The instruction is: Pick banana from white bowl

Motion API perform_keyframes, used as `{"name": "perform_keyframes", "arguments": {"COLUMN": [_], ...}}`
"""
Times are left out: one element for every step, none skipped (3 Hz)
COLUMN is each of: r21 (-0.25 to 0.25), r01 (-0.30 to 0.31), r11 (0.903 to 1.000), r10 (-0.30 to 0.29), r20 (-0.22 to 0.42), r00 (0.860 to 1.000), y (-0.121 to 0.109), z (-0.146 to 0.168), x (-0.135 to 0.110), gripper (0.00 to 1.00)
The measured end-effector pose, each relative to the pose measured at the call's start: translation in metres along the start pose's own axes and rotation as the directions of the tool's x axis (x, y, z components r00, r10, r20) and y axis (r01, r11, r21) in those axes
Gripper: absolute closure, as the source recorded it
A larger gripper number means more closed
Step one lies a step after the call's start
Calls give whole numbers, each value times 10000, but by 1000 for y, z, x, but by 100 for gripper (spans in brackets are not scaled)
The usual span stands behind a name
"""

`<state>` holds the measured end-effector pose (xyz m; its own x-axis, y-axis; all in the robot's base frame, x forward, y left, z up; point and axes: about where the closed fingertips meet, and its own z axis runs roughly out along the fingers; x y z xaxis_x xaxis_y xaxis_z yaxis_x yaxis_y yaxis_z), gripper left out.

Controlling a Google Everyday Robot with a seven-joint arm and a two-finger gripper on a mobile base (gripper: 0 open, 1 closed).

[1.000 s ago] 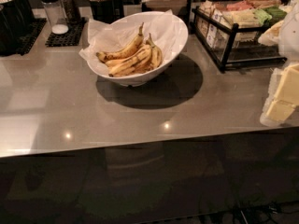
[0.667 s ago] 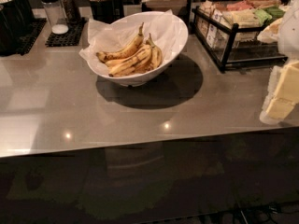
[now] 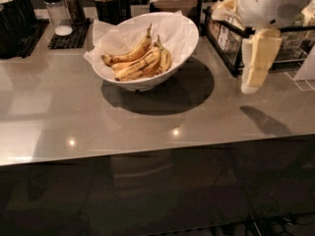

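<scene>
The white bowl (image 3: 183, 38) stands on the grey counter at the back centre, lined with crinkled white paper. Several bananas lie together in it. The long curved banana (image 3: 139, 67) with dark brown blotches lies at the front of the pile, with dark ends. My gripper (image 3: 254, 82) hangs down from the white arm at the upper right, to the right of the bowl and above the counter. It is apart from the bowl and holds nothing that I can see.
A black wire rack (image 3: 224, 38) with packets stands at the back right, just behind the gripper. A black cup of sticks (image 3: 108, 1), shakers on a black mat (image 3: 66, 36) and dark containers stand at the back left. The grey counter (image 3: 147, 127) ends at a front edge.
The gripper has moved left and further back over the counter, closer to the bowl. The bowl and bananas have not moved.
</scene>
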<state>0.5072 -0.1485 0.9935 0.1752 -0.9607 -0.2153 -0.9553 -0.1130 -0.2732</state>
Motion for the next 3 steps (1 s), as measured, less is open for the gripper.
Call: {"name": "perform_keyframes", "arguments": {"r21": [-388, -336, -46], "r01": [2188, 3612, 4602], "r11": [9750, 9319, 8878], "r10": [-2126, -3423, -4350], "r20": [1231, 2481, 3179], "r00": [9694, 9062, 8424], "y": [-41, -74, -98], "z": [24, 52, 70], "x": [-49, -97, -142], "gripper": [0, 0, 0]}}
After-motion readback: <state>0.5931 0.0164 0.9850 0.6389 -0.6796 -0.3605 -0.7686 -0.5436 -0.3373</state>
